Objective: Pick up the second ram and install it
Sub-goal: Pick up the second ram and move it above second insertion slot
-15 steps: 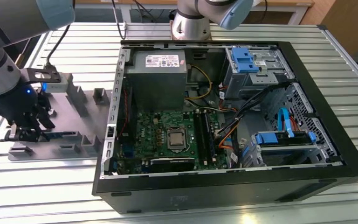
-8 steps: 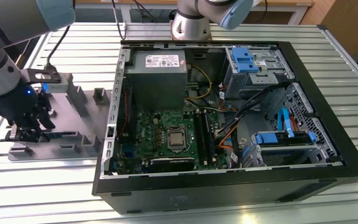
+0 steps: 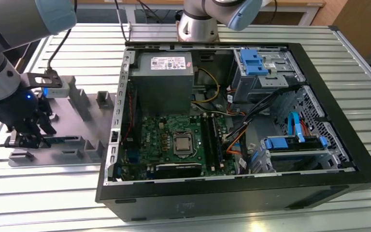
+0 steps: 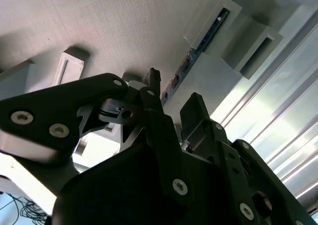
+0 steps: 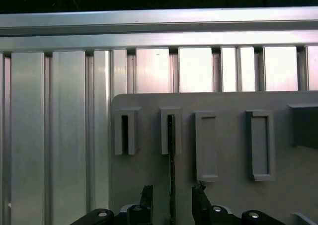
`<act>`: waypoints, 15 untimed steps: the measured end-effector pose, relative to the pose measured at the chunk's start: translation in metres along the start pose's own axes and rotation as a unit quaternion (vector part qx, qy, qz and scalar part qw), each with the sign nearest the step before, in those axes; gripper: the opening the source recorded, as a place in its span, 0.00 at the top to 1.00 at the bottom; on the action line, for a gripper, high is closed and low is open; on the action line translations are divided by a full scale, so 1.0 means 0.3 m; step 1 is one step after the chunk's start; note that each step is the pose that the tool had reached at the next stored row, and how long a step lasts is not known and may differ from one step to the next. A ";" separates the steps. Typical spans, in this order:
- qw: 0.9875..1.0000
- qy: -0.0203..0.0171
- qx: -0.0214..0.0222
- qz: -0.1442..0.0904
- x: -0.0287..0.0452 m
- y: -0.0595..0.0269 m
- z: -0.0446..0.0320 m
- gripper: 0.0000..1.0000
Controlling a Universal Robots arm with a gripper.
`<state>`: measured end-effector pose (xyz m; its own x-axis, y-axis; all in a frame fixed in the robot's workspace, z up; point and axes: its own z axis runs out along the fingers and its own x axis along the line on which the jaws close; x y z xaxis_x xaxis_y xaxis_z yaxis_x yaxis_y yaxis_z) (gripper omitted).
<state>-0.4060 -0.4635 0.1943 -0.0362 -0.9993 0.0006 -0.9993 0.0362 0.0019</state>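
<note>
Hovering low over the grey tray (image 3: pixel 85 123), the gripper (image 3: pixel 27 140) is standing unclenched and is gripping nothing. In the first wrist view the gripper (image 5: pixel 172 201) is straddling the second ram (image 5: pixel 171 155), with one dark finger (image 5: pixel 146 197) to each side of the stick and a clear gap showing between either finger and the board. The second ram (image 3: pixel 63 140) is sitting on its edge in the tray, running through two of the tray's upright slotted blocks. In the second wrist view its blue edge (image 4: pixel 191 58) is showing between those blocks, with the gripper (image 4: pixel 174 88) just beside its nearer end. The tray (image 5: pixel 233 195) is lying flat on the slatted metal counter (image 5: pixel 49 135). In the exterior view the open computer case (image 3: pixel 340 159) is sitting just beside the tray, on the exterior view's right. Its green motherboard (image 3: pixel 163 140) and grey power supply (image 3: pixel 163 79) are lying well apart from the tray's ram.
</note>
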 end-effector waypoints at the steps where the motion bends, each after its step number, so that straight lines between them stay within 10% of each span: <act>1: 1.000 0.000 0.000 0.000 0.000 0.000 0.001 0.56; 15: 1.000 0.000 0.000 0.000 0.000 0.009 0.015 0.64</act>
<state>-0.4086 -0.4633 0.1898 -0.0363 -0.9993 0.0006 -0.9993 0.0363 0.0020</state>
